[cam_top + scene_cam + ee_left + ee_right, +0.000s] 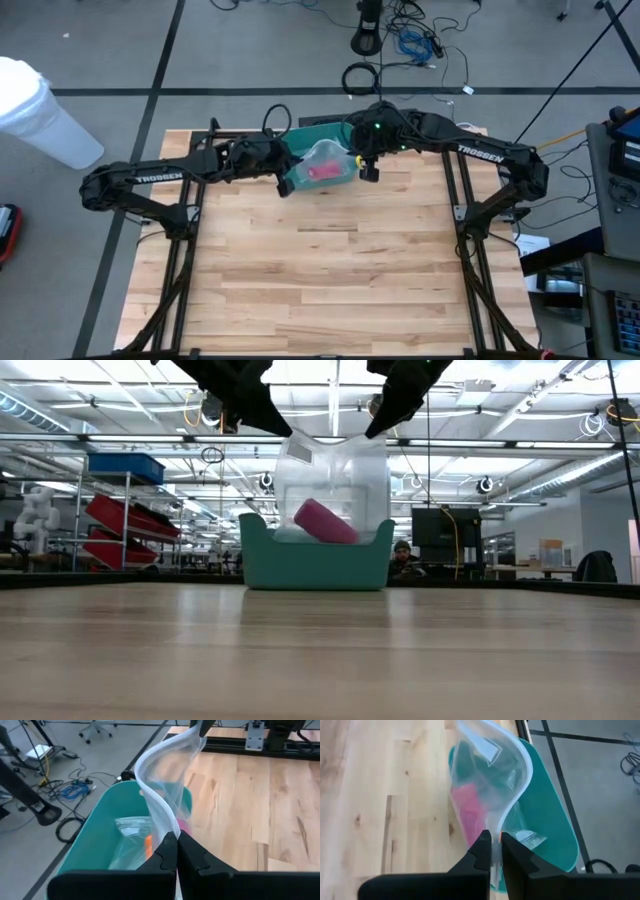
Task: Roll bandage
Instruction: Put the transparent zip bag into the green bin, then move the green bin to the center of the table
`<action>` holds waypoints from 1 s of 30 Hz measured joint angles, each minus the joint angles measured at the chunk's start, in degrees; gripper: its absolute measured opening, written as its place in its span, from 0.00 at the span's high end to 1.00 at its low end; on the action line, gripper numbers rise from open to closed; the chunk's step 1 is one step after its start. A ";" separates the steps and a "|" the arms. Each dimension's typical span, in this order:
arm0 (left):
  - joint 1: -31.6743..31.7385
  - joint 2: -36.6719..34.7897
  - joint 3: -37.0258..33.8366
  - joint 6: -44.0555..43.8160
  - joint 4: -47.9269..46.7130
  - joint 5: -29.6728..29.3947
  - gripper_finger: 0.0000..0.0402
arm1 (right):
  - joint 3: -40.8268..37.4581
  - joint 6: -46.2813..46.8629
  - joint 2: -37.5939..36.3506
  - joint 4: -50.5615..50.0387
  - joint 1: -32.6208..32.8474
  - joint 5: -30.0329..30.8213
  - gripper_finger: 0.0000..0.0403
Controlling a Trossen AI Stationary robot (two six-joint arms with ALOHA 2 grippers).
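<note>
Pink bandage roll (325,521), cylindrical, tilted, inside open clear zip bag (333,480); seen through the plastic as a pink blur in high view (322,172) and right wrist view (466,807). Bag hung upright over teal bin (315,555), bottom dipping into it, at far edge of table, centre. Bag mouth stretched between both grippers, rim bowed open.

Left gripper (177,847) clenched on one end of bag rim, plastic pinched between fingers (162,857). Right gripper (493,851) likewise clamped on opposite end of rim. Both arms reaching in from their sides, meeting above bin (300,150).

Second flat clear packet (131,827) lying in bin bottom, with something orange (148,845) beside it.

Table (320,280): light wood butcher-block, bare in front of bin.

Room: grey floor, loose cables (405,40), white container (35,105) off table at left. Low view: open workshop, ceiling strip lights, shelving with red bins (125,525), monitor (445,535), person seated behind (402,557).
</note>
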 joint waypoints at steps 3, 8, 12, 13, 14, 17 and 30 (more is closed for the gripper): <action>0.17 0.07 -0.08 -1.07 0.19 -1.21 1.00 | 0.00 -0.83 0.26 0.46 -0.68 0.00 0.96; 4.73 3.85 -2.52 -1.13 3.47 -5.26 1.00 | -3.37 -7.38 4.31 7.69 -3.75 -0.73 0.95; 9.91 7.76 -2.92 0.54 8.46 -5.23 0.94 | -4.85 -10.27 9.10 15.08 -6.84 2.13 0.86; 11.15 8.25 -2.89 0.66 8.61 -5.21 0.91 | -4.85 -10.70 10.00 16.00 -7.58 4.04 0.83; 12.28 8.69 -2.89 0.77 8.81 -5.21 0.88 | -4.85 -11.25 10.59 16.66 -8.28 5.63 0.80; 15.13 9.43 -2.89 0.32 9.23 -5.08 0.78 | -4.85 -11.38 11.99 17.63 -10.15 8.69 0.70; 17.65 11.28 -2.85 0.32 7.33 -4.68 0.41 | -4.85 -9.81 10.53 18.11 -13.24 5.62 0.48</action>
